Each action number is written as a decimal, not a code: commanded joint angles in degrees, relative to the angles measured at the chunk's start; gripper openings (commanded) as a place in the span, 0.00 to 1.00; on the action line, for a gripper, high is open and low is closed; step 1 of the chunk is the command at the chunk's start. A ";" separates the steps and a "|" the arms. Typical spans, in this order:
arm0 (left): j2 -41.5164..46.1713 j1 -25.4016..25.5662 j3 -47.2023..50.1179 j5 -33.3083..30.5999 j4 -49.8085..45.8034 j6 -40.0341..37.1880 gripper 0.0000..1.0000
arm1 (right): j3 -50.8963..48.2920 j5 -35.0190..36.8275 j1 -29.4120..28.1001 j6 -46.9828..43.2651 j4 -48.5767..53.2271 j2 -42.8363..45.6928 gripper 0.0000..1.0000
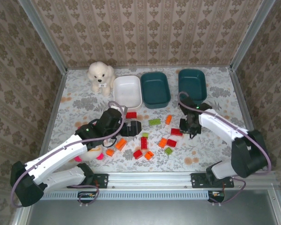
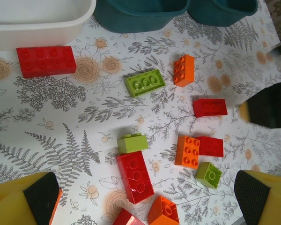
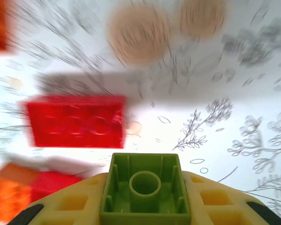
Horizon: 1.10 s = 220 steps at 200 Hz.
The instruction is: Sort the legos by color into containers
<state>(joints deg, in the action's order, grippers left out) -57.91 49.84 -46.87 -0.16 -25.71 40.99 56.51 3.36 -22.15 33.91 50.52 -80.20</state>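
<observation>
1. Right gripper (image 3: 145,213): clamped shut on a small lime green plastic brick (image 3: 145,185), hollow underside turned to the wrist camera, yellow fingers (image 3: 203,187) on either side.
2. Just past it, on the floral-print table cover (image 3: 234,117): a red rectangular brick (image 3: 77,122) and an orange brick (image 3: 4,194), both blurred.
3. Left gripper (image 2: 145,201): spread wide, nothing between the black pads (image 2: 40,197); hangs over loose legos, among them a long red brick (image 2: 136,176), a small lime block (image 2: 132,142) and an orange studded brick (image 2: 187,151).
4. Step in hand, by judgement: carrying the green brick to a container; sorting barely begun.
5. Needed next: a lift clear of the neighbours, a reach toward the far edge, and a release over one bin, probably the nearer dark teal rounded plastic bin (image 1: 192,84).
6. From above: the layout, with that bin, a second dark teal bin (image 1: 155,89) and a shallow white plastic bin (image 1: 127,91) in a row, no brick visible inside any. From the right wrist: the grip itself. From the left wrist: studs and gaps between loose bricks.
</observation>
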 commanded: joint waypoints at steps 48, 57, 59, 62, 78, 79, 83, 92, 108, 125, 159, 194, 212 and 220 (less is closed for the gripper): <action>-10.02 -8.79 -11.46 3.59 2.41 2.18 1.00 | 31.68 4.73 11.42 -5.85 2.68 -18.26 0.26; -11.20 -9.89 -12.54 4.60 2.94 2.07 1.00 | 35.13 4.14 13.32 -5.67 2.41 -22.87 0.25; -11.42 -10.22 -12.78 4.81 2.99 1.98 1.00 | 35.94 3.81 13.77 -5.58 2.33 -23.76 0.25; -11.75 -10.57 -13.09 5.04 3.19 1.99 1.00 | 36.97 3.39 14.46 -5.53 2.16 -25.36 0.24; -13.45 -12.00 -14.97 6.47 3.65 1.97 1.00 | 42.62 1.07 17.37 -5.62 1.01 -32.87 0.24; -13.54 -12.07 -15.07 6.57 3.70 2.02 1.00 | 43.02 0.79 17.52 -5.70 0.91 -33.24 0.24; -13.90 -12.23 -15.53 6.79 3.66 1.99 1.00 | 44.27 -0.26 18.06 -5.85 0.31 -35.00 0.24; -14.64 -12.47 -16.56 7.02 3.74 2.03 1.00 | 47.58 -2.14 18.90 -6.12 0.20 -38.96 0.25; -15.60 -12.59 -17.73 7.03 3.86 2.24 1.00 | 55.41 -2.89 19.75 -6.26 4.13 -46.59 0.25; -16.13 -12.75 -18.17 6.93 3.96 2.56 1.00 | 63.26 -2.81 20.04 -6.48 8.64 -53.29 0.25; -16.27 -13.02 -18.38 6.71 2.83 2.67 1.00 | 70.54 -3.00 20.31 -5.79 12.51 -59.70 0.33; -15.84 -13.09 -17.68 6.22 1.18 3.29 1.00 | 73.17 -2.92 20.39 -5.90 13.86 -61.20 0.47; -15.59 -13.10 -17.50 5.88 -0.15 3.48 1.00 | 73.66 -2.85 20.39 -6.43 14.04 -59.81 0.57; -15.47 -13.02 -17.44 5.79 -1.01 3.35 0.99 | 73.66 -2.75 20.32 -6.84 13.76 -58.56 0.61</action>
<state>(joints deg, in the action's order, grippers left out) -73.56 37.01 -63.42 5.82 -23.83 43.35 127.90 0.84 -1.54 28.03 61.30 -140.90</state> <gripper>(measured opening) 0.999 0.568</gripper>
